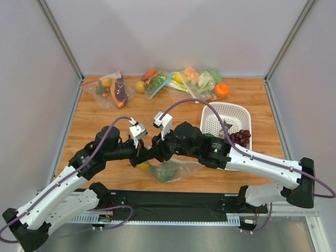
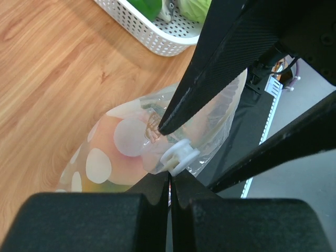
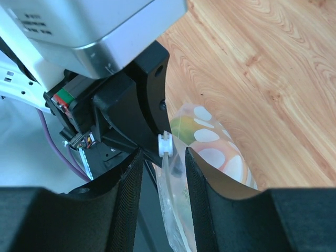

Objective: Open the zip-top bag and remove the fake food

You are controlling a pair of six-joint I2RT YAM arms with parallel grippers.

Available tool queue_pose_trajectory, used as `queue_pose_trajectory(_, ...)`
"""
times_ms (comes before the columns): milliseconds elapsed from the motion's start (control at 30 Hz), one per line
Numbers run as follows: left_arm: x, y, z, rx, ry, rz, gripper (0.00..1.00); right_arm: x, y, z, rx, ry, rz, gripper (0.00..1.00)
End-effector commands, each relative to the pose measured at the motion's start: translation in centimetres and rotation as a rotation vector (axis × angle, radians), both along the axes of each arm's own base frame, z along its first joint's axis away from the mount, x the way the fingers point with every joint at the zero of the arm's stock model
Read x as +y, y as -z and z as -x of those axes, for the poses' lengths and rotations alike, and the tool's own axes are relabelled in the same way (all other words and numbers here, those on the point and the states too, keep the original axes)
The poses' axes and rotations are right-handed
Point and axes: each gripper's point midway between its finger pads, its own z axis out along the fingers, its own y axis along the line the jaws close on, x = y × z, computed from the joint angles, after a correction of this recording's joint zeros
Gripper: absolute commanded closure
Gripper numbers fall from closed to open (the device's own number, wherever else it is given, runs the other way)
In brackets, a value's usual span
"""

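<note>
The zip-top bag, clear with white dots, lies near the table's front edge under both wrists. Fake food shows through it: a grey-green ball, a yellow fruit and an orange-red peach. My left gripper is shut on the bag's corner, just below the white zip slider. My right gripper stands open around the zip edge. The slider sits between its fingers, with a gap on each side.
A white basket to the right holds dark grapes and green items. Other filled bags and loose food, with an orange, line the back edge. A black mat runs along the near edge.
</note>
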Motion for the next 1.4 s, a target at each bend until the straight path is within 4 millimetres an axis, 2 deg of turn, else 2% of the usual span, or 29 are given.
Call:
queue_pose_trajectory(0, -0.3, -1.1, 0.8, -0.022, 0.056, 0.028, 1.0, 1.5, -3.0, -0.5, -0.026, -0.004, -0.101, 0.6)
queue_pose_trajectory(233, -0.3, -1.2, 1.0, -0.032, 0.062, 0.033, 1.0, 1.7, -3.1, -0.6, -0.05, -0.009, -0.098, 0.6)
queue_pose_trajectory(300, -0.3, -1.3, 1.0, -0.036, 0.066, 0.037, 1.0, 1.4, -3.1, -1.3, -0.066, 0.024, -0.091, 0.6)
queue_pose_trajectory(433, -0.3, -1.3, 1.1, -0.032, 0.07, 0.04, 1.0, 1.2, -3.3, -1.5, -0.077, 0.02, -0.098, 0.65)
queue_pose_trajectory(533, -0.4, -1.3, 1.3, -0.032, 0.077, 0.044, 1.0, 1.1, -3.5, -1.6, -0.082, 0.018, -0.104, 0.78)
queue_pose_trajectory(567, -0.4, -1.3, 1.3, -0.032, 0.078, 0.045, 1.0, 1.1, -3.6, -1.8, -0.087, 0.02, -0.109, 0.86)
queue_pose_trajectory(700, -0.3, -1.4, 1.4, -0.033, 0.083, 0.048, 1.0, 0.9, -3.5, -2.1, -0.089, 0.029, -0.111, 0.99)
queue_pose_trajectory(1067, -0.1, -1.7, 1.1, -0.062, 0.066, 0.048, 0.99, -0.8, -3.2, -2.4, -0.098, 0.061, -0.098, 1.0)
queue_pose_trajectory(1100, -0.1, -2.2, 1.0, -0.076, 0.062, 0.056, 0.96, -0.9, -3.0, -2.3, -0.097, 0.06, -0.097, 1.0)
queue_pose_trajectory(1167, 0.1, -2.5, 0.6, -0.106, 0.047, 0.052, 0.82, -1.1, -3.3, -2.2, -0.093, 0.062, -0.107, 1.0)
queue_pose_trajectory(1200, 0.2, -2.9, 0.5, -0.122, 0.042, 0.05, 0.7, -1.2, -3.2, -2.2, -0.092, 0.063, -0.108, 1.0)
queue_pose_trajectory(1300, 0.5, -3.4, -0.2, -0.163, 0.018, 0.03, 0.49, -1.5, -3.4, -1.9, -0.089, 0.06, -0.12, 1.0)
queue_pose_trajectory(1367, 0.4, -4.5, -0.3, -0.191, 0.027, 0.044, 0.47, -1.7, -3.3, -1.7, -0.088, 0.057, -0.125, 1.0)
